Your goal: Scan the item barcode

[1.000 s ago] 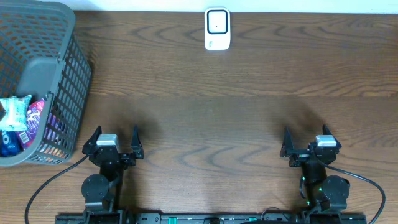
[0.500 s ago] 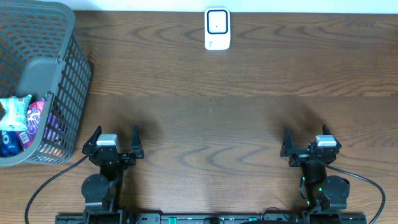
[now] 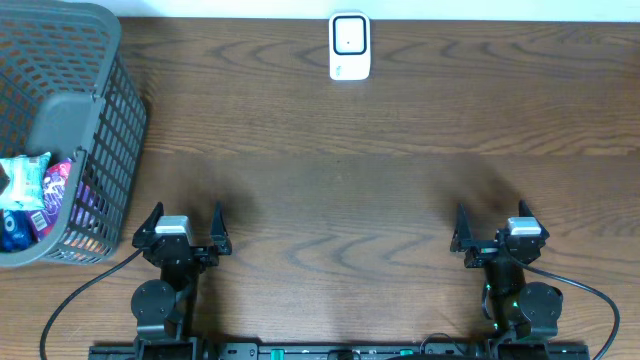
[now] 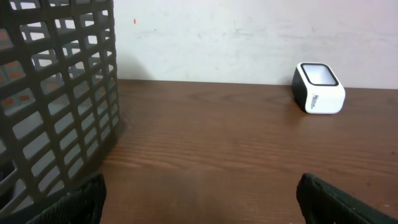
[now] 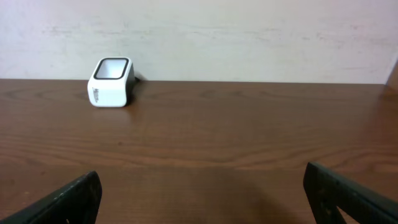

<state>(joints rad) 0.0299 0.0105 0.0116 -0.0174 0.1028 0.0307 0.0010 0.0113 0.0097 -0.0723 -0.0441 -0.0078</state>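
1. Nearest the camera base, the left gripper (image 3: 187,213) hovers raised at the table's front edge. Its fingers are spread wide with nothing between them, so I'd call it ready for a pick.
2. Across on the other side, the right gripper (image 3: 490,213) mirrors it, jaws wide apart and empty. The two are well apart, so neither crowds the other.
3. Just beside the left gripper, out to its left, the grey basket (image 3: 110,120) holds the packets (image 3: 30,185). These are the items to scan, piled in the near end and partly hidden by the rim. The left arm looks the natural one to fetch them.
4. The basket's mesh wall rises tall in the left wrist view. A reach would likely need to go up and over that edge, not through it.
5. The middle of the table (image 3: 330,180) is bare wood, with plenty of room to carry a packet across.
6. At the far edge, centred against the wall (image 5: 249,31), stands the white scanner (image 3: 349,45), window up, within both wrist views.
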